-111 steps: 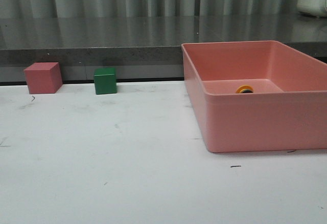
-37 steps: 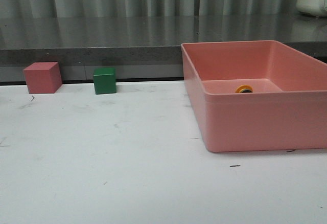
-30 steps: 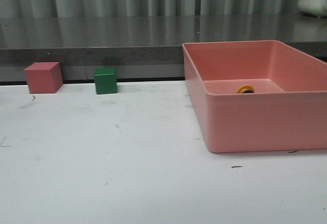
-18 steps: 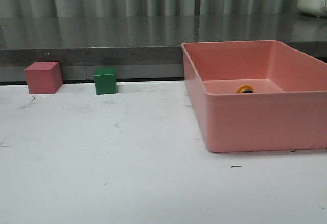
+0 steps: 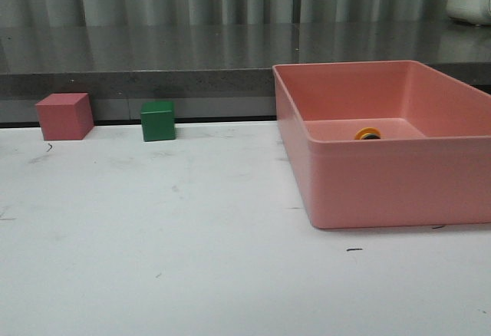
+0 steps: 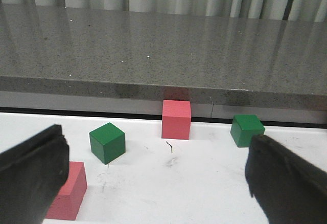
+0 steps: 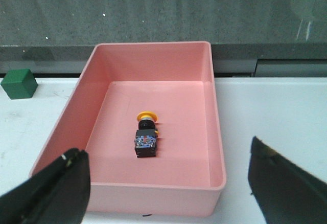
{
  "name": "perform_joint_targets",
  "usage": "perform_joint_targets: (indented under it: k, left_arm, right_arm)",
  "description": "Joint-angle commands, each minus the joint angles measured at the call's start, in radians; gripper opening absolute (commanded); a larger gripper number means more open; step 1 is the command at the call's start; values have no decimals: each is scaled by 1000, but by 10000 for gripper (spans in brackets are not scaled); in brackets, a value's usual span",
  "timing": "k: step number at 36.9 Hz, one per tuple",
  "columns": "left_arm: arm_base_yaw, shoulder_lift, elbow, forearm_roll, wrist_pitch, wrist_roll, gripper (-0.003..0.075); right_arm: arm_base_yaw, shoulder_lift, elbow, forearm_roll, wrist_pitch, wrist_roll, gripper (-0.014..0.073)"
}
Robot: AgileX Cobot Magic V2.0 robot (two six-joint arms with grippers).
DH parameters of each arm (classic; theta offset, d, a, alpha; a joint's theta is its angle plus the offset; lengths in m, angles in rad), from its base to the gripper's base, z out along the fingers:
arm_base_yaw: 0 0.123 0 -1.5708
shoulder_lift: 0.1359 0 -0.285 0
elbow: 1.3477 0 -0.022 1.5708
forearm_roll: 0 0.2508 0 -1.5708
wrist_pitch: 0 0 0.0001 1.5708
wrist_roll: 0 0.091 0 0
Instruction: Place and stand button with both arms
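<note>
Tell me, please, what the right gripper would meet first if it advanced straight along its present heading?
Probably the open pink plastic bin: the right gripper, fingers spread wide, points into it, toward the yellow-capped push-button lying on its floor. Depth is unclear.

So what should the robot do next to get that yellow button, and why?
Probably lower the right gripper into the pink bin toward the button. The button lies on its side on the bin floor, untouched, and the right jaws are wide open above the bin's near edge with nothing between them. The left gripper faces only cubes.
</note>
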Motion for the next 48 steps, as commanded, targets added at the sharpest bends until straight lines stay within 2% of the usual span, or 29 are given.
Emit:
perform_joint_targets:
  k: [1,8,21,31,41,48]
  left_arm:
    - [0,9,-36,-7,-87,-2,673]
    - [0,9,-36,-7,-87,-2,672]
    - [0,9,-36,-7,-87,-2,673]
    - [0,9,-36,-7,-87,-2,672]
    - [0,9,-36,-7,-87,-2,673]
    - [0,9,-36,-7,-87,-2,673]
  right_arm:
    - [-7,130,-115,2,-15,-5,644]
    - [-7,393,-315,6,130,-5,644]
    - [16,810,-634,27,295,5,644]
    - [101,1068,-888,21,451,76,643]
    - [106,1326,-1223,-2,708,111,643]
    - [104,1440,-1353,-57,748,147,643]
